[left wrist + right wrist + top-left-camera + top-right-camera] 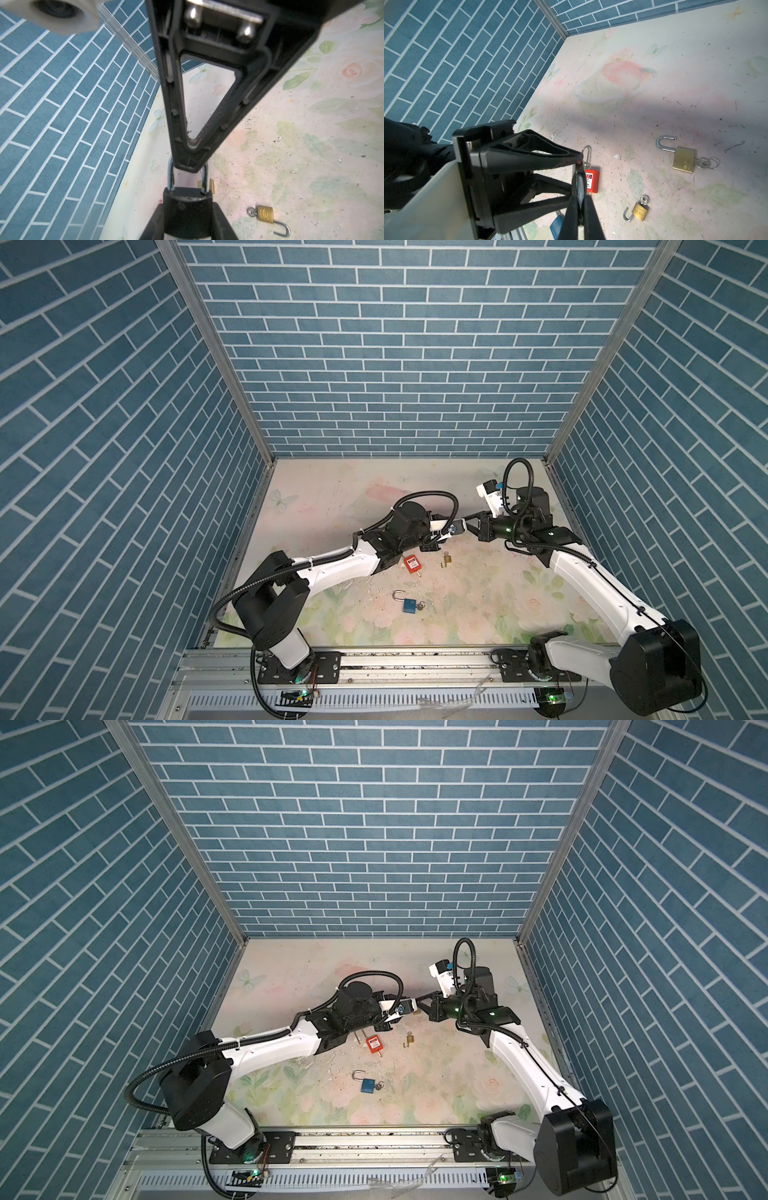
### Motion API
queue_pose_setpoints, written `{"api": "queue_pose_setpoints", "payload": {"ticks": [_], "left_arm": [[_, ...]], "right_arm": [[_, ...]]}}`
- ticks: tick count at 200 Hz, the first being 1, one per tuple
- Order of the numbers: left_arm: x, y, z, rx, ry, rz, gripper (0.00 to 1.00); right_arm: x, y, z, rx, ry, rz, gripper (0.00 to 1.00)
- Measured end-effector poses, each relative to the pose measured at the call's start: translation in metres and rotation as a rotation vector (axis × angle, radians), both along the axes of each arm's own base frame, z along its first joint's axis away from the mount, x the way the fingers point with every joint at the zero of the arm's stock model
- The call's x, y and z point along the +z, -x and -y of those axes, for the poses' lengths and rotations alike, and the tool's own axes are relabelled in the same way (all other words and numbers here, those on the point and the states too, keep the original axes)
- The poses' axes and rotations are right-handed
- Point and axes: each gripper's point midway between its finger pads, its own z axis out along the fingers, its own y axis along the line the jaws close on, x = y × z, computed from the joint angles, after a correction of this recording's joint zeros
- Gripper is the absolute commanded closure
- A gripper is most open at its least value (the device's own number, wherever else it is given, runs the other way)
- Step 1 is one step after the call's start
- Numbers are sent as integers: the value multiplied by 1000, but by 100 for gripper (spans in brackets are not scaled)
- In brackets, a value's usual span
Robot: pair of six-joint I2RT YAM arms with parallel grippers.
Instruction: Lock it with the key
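Observation:
A black padlock [187, 216] sits between the fingers of my left gripper [187, 205], which is shut on its body. It is held above the mat near the middle, seen in both top views [456, 527] [405, 1006]. My right gripper [579, 197] meets it from the right [467, 525] and is shut on the top of its steel shackle [579, 185]. Both shackle legs [204, 182] reach the body. No key shows in the held padlock; its keyhole end is hidden.
On the floral mat [478, 593] lie a red padlock [412, 564], a small brass padlock [447, 559] with a key [251, 212], a blue padlock [409, 605] with a key, and a larger brass padlock [684, 160] with a key. Brick walls enclose three sides.

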Motion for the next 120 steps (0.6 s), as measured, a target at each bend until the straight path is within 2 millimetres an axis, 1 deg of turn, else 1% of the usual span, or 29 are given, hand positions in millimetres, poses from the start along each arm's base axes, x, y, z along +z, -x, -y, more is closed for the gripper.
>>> {"api": "queue_pose_setpoints", "payload": {"ticks": [50,120], "left_arm": [[-1,-3,-1,19,4,-6,96],[-17,-5,1,41,9,-75,96]], "right_arm": [[-2,-4,-2,7,-10,6,100],[-20,-9,-3,1,-21,-37,100]]}}
